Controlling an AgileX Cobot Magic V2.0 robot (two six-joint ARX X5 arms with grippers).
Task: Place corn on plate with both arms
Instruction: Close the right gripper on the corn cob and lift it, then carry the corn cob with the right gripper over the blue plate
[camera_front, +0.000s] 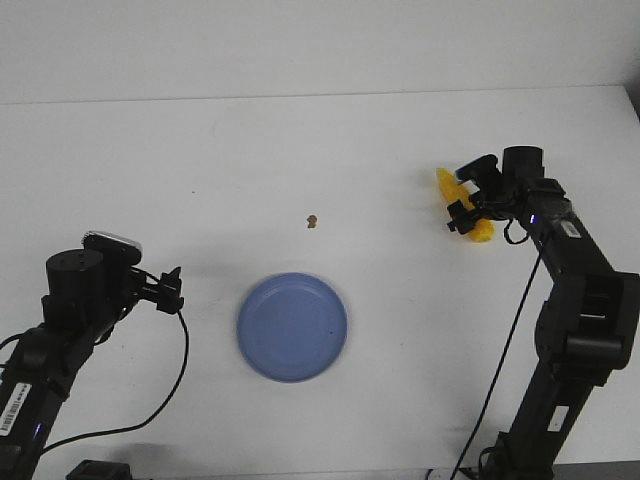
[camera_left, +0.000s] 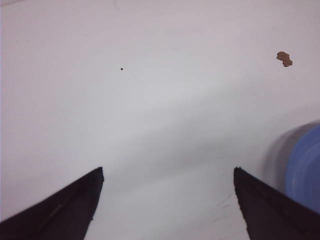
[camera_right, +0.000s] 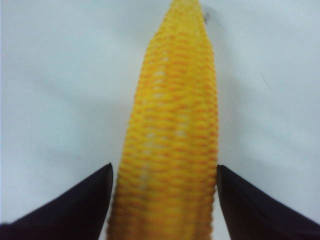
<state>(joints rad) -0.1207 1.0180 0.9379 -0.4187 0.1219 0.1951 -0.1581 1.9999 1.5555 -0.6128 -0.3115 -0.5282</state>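
In the front view, the corn (camera_front: 462, 207) is seen lying on the white table (camera_front: 330, 160) at the far right, well apart from the plate (camera_front: 292, 327), which sits near the middle toward the front edge. The cob's long axis runs diagonally, from an upper-left end to a lower-right end nearer the robot; which end is the pointed one cannot be told here. The right gripper (camera_front: 464, 198) is set over the cob, covering its middle. The left gripper (camera_front: 172, 289) is held just left of the plate, apart from it. A small brown speck (camera_front: 313, 220) is seen between plate and corn.

In the left wrist view, the left gripper (camera_left: 167, 192) is shown spread wide with bare table between its fingers; the plate's rim (camera_left: 306, 170) and the speck (camera_left: 284, 59) are visible.

In the right wrist view, the corn (camera_right: 172, 140) is seen lengthwise between the parted fingers of the right gripper (camera_right: 165, 187), its tapered end pointing away from the wrist. One finger (camera_right: 250, 205) appears to touch it; a firm grip cannot be told.
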